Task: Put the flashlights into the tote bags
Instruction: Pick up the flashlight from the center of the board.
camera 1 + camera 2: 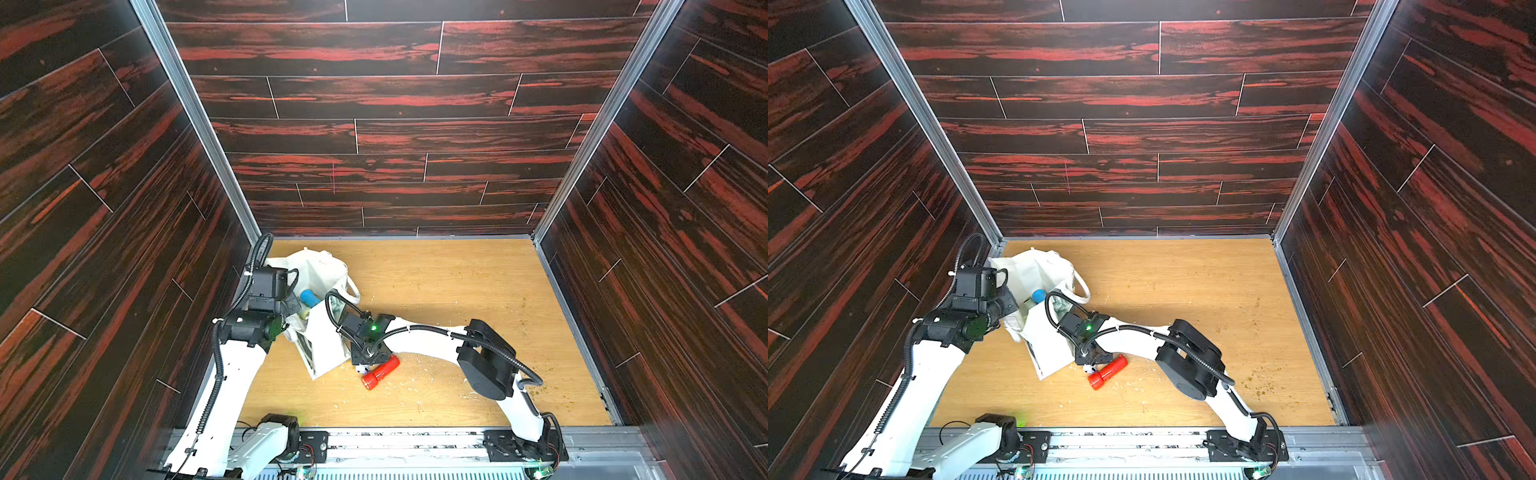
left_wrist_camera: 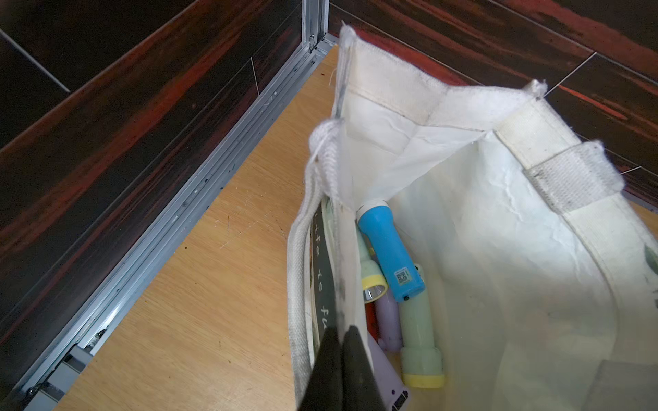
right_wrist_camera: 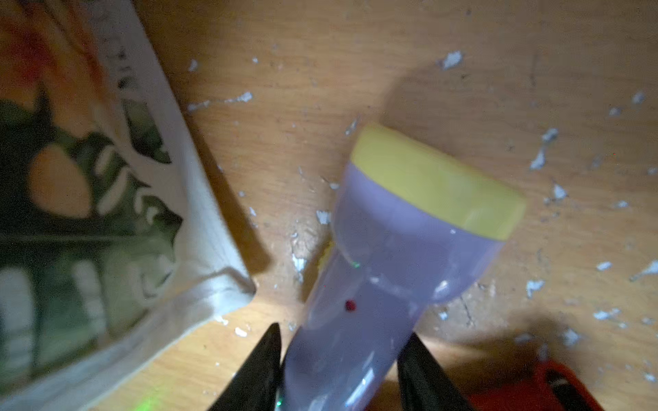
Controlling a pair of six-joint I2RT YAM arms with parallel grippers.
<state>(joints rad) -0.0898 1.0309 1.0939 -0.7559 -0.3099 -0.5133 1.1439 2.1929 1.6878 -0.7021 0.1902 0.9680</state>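
Left gripper (image 2: 341,336), at the lower middle of its wrist view, is pinched flat on the rim of the tote bag (image 2: 498,231), I'd say to hold the mouth open. A blue flashlight (image 2: 390,252) and a pale green flashlight (image 2: 416,327) already lie inside. At bottom centre of the right wrist view, the right gripper (image 3: 341,345) straddles the handle of a lilac flashlight (image 3: 409,231) on the wooden table (image 3: 463,71), just beside the bag's printed side, probably for lifting. In both top views a red flashlight (image 1: 380,372) (image 1: 1108,371) waits below the bag.
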